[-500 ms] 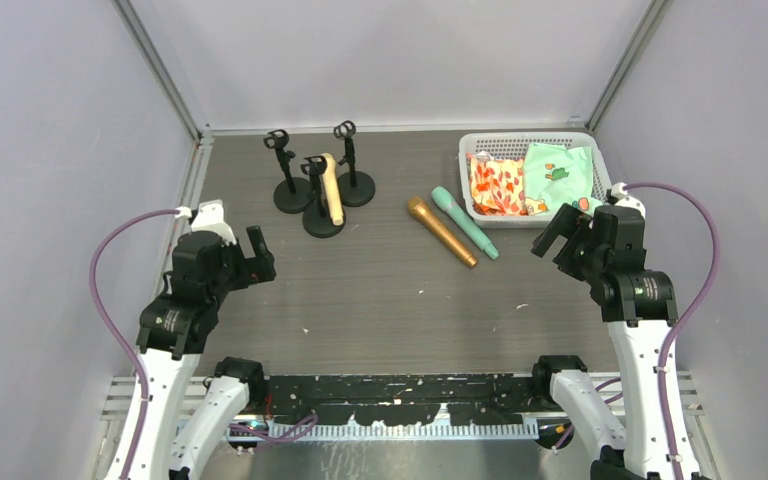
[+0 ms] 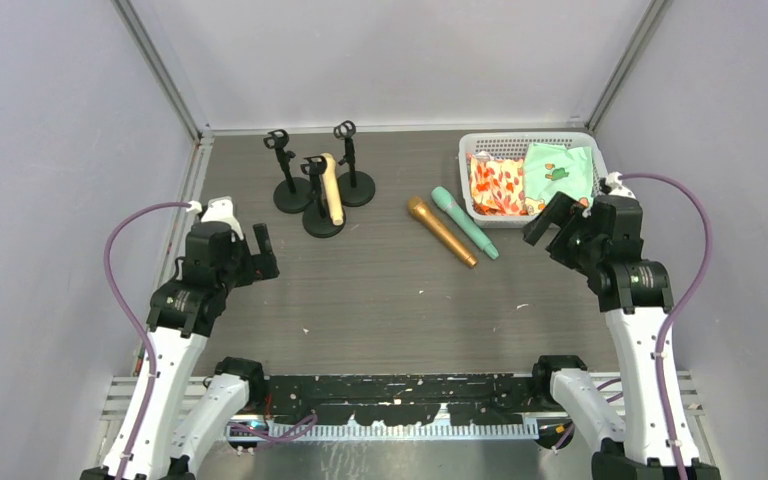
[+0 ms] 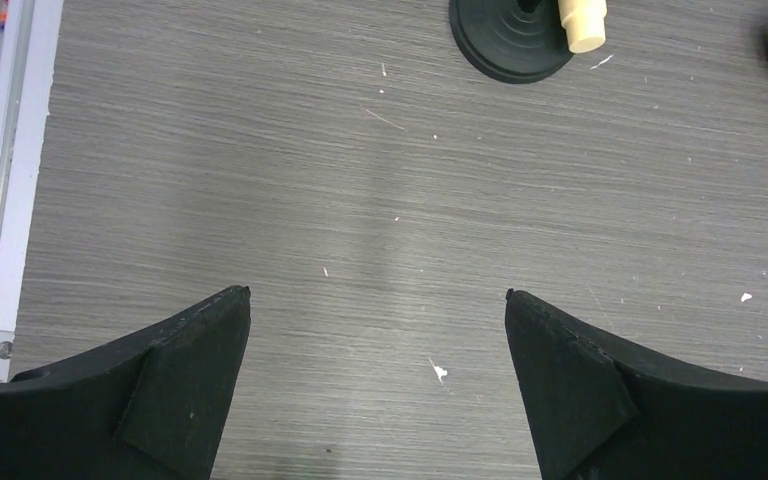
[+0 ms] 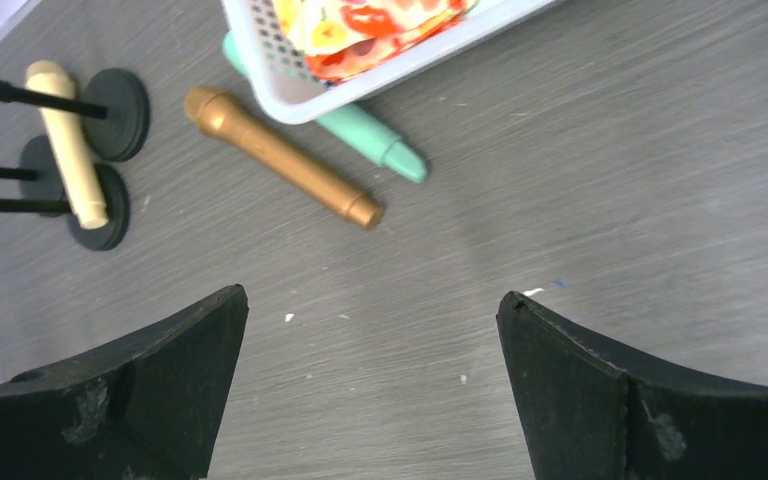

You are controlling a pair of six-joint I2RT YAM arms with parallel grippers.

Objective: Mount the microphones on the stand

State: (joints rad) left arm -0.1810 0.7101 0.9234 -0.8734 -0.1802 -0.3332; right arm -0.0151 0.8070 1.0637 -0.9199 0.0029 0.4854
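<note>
White basket holds orange-floral cloth, mint cloth.

Even bright light — soft shadows, sharp focus.

microphones: 3 | stands: 3 | basket: 1 | claws: 2

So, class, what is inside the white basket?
The white basket holds an orange-red floral fabric and a mint-green fabric. Anything beneath them is covered.
</note>
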